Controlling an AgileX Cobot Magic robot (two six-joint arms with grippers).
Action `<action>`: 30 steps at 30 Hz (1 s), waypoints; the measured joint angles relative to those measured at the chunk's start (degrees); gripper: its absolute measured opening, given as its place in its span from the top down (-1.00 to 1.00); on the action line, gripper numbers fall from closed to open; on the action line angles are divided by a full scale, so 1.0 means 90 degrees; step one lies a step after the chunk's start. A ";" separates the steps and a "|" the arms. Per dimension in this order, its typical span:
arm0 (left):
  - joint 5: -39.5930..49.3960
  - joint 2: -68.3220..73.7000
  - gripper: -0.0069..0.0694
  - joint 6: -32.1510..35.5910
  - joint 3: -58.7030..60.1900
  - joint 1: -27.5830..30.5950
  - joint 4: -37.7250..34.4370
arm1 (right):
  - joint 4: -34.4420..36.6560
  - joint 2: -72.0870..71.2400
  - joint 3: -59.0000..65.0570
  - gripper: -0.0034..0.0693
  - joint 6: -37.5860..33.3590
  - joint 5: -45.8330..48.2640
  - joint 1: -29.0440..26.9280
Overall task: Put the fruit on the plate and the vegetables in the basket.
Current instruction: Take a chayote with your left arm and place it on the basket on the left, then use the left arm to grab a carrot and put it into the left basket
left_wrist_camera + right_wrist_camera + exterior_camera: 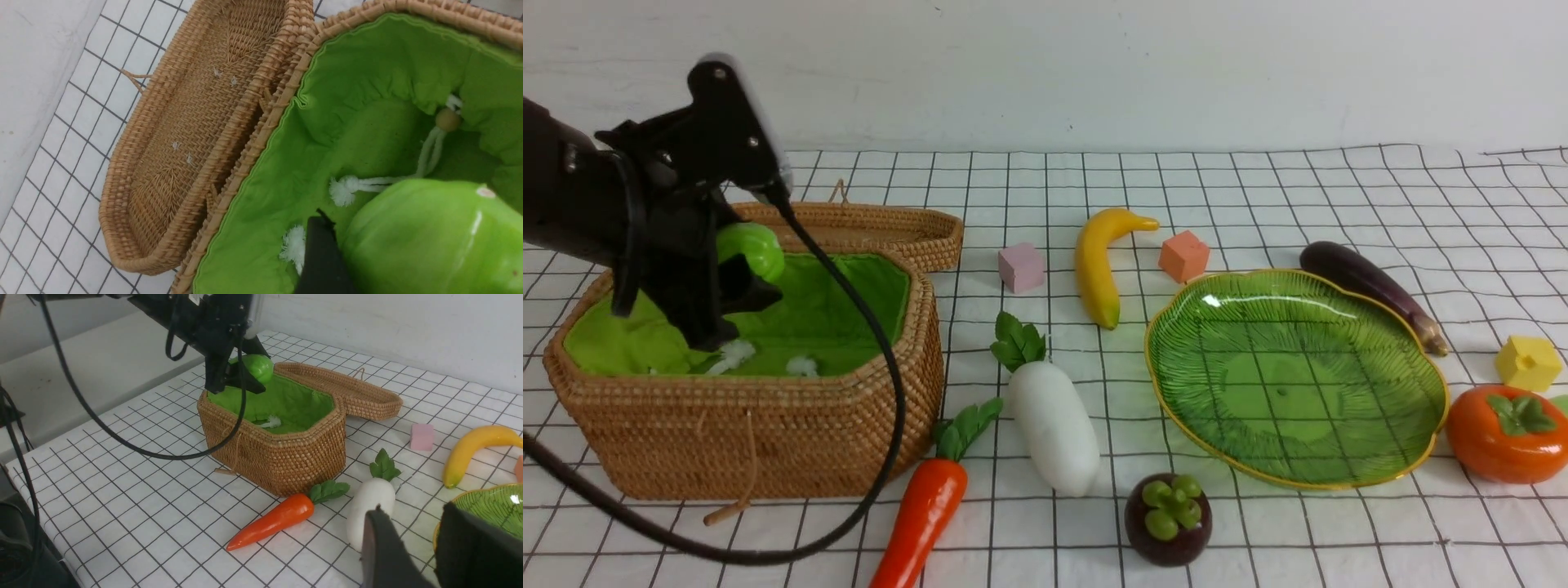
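Note:
My left gripper point(737, 278) is shut on the light-green gourd point(756, 245) and holds it over the open basket point(768, 425), above its green lining point(367, 134). The gourd point(429, 241) fills the lower right of the left wrist view beside one black finger point(322, 257). The radish point(1054, 425), carrot point(923, 514) and eggplant point(1372, 290) lie on the cloth. So do the banana point(1098, 261), mangosteen point(1168, 518) and persimmon point(1503, 437). The green plate point(1339, 478) holds nothing. My right gripper point(421, 526) is open and empty, held high, out of the front view.
The shallow woven lid point(874, 229) lies behind the basket. A pink cube point(1021, 267), an orange cube point(1183, 256) and a yellow cube point(1528, 363) sit on the checked cloth. The left arm's black cable point(882, 457) hangs across the basket's front. A white wall stands behind.

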 joint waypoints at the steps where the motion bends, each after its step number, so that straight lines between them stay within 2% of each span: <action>1: -0.0069 0.0127 -0.37 0.0000 0.0000 0.0000 0.0000 | -0.0024 0.0000 0.0000 0.27 0.0000 0.0000 0.0000; 4: -0.0112 0.0240 -0.38 0.0000 0.0000 0.0000 0.0000 | -0.0045 0.0000 0.0000 0.26 0.0019 0.0000 0.0000; 7: -0.0161 0.0255 -0.52 0.0000 0.0000 0.0000 -0.0004 | -0.0061 0.0000 0.0000 0.26 0.0019 0.0000 0.0000; 8: -0.0259 0.0255 -0.68 0.0000 0.0000 0.0000 -0.0012 | -0.0061 0.0000 0.0000 0.26 0.0019 0.0000 0.0000; 11: -0.0395 0.0243 -0.89 -0.0035 0.0000 0.0000 -0.0017 | -0.0067 0.0000 0.0000 0.25 0.0019 0.0000 0.0000; 15: -0.0300 0.0099 -0.93 -0.0352 0.0000 0.0000 -0.0019 | -0.0087 0.0000 0.0000 0.25 0.0019 0.0038 0.0000; 17: -0.0113 -0.0195 -0.83 -0.1155 0.0000 0.0000 -0.0283 | -0.0102 0.0000 0.0000 0.25 0.0019 0.0126 0.0000; 18: -0.0113 -0.0195 -0.81 -0.1155 0.0000 0.0000 -0.0283 | -0.0108 0.0000 0.0000 0.25 0.0019 0.0134 0.0000; 19: 0.0011 -0.0456 -0.61 -0.2175 0.0000 0.0000 -0.0692 | -0.0121 0.0000 0.0000 0.25 0.0019 0.0195 0.0000; 20: 0.0011 -0.0456 -0.58 -0.2175 0.0000 -0.0008 -0.0729 | -0.0121 0.0000 0.0000 0.25 0.0019 0.0204 0.0000; 21: 0.0097 -0.0586 -0.44 -0.2710 0.0000 -0.0039 -0.0853 | -0.0128 0.0000 0.0000 0.25 0.0019 0.0218 0.0000; 22: 0.0300 -0.0782 -0.04 -0.3455 0.0000 -0.0211 -0.0924 | -0.0128 0.0000 0.0000 0.25 0.0019 0.0289 0.0000; 23: 0.0373 -0.0827 0.01 -0.3615 0.0000 -0.0276 -0.0916 | -0.0134 0.0000 0.0000 0.25 0.0019 0.0322 0.0000; 24: 0.0754 -0.0980 0.49 -0.4228 0.0006 -0.0641 -0.0787 | -0.0133 0.0000 0.0000 0.25 0.0019 0.0471 0.0000; 25: 0.0985 -0.1053 0.65 -0.4639 0.0013 -0.0948 -0.0617 | -0.0133 0.0000 0.0000 0.25 0.0019 0.0557 0.0000; 26: 0.1101 -0.1067 0.71 -0.4729 0.0027 -0.1015 -0.0578 | -0.0133 0.0000 0.0000 0.25 0.0019 0.0584 0.0000; 27: 0.1465 -0.1146 0.83 -0.5372 0.0084 -0.1518 -0.0242 | -0.0133 0.0000 0.0000 0.25 0.0019 0.0749 0.0000; 29: 0.2295 -0.1170 0.85 -0.7112 0.0241 -0.2337 0.0344 | -0.0133 0.0000 0.0000 0.25 0.0019 0.1003 0.0000; 30: 0.2361 -0.1170 0.85 -0.7263 0.0257 -0.2477 0.0401 | -0.0133 0.0000 0.0000 0.25 0.0019 0.1022 0.0000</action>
